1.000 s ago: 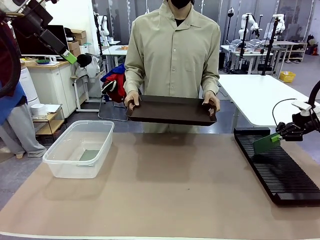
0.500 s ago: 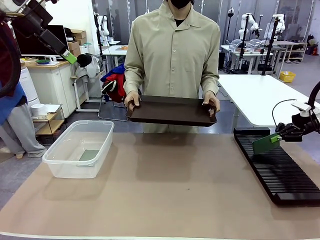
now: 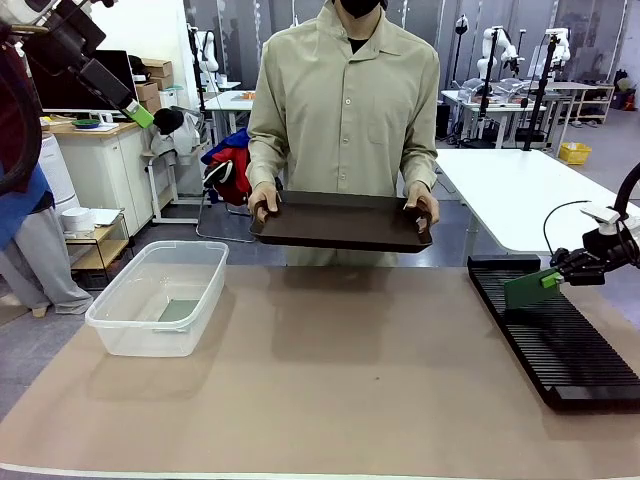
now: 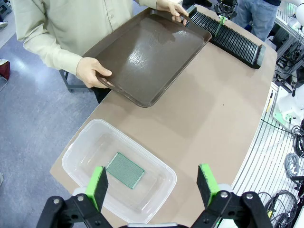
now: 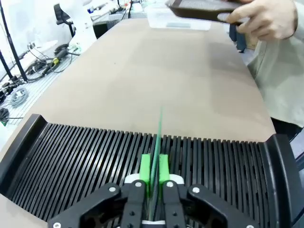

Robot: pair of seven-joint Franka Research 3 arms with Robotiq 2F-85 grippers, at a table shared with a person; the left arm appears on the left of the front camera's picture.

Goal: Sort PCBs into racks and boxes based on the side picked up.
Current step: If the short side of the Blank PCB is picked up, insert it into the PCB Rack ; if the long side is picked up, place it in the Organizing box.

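Observation:
One green PCB (image 3: 525, 289) stands on edge, tilted, in a slot near the far end of the black rack (image 3: 560, 345). In the right wrist view this PCB (image 5: 159, 124) rises between my right gripper's (image 5: 155, 171) green pads, which stand slightly parted on either side of it, over the rack (image 5: 85, 156). A second PCB (image 4: 125, 170) lies flat on the bottom of the clear box (image 4: 164, 167); it also shows in the box (image 3: 210, 262) in the front view. My left gripper (image 4: 154, 183) hangs open and empty high above the box, seen at the top left (image 3: 128, 102).
A person at the far side holds a dark brown tray (image 3: 345, 222) level in both hands above the table edge. The tray (image 4: 147, 52) looks bare from above. The brown table (image 3: 340, 380) lies between box and rack.
The right gripper's pads have eased apart from the PCB, which has sunk slightly into the rack. The left arm and the person's tray have stayed put.

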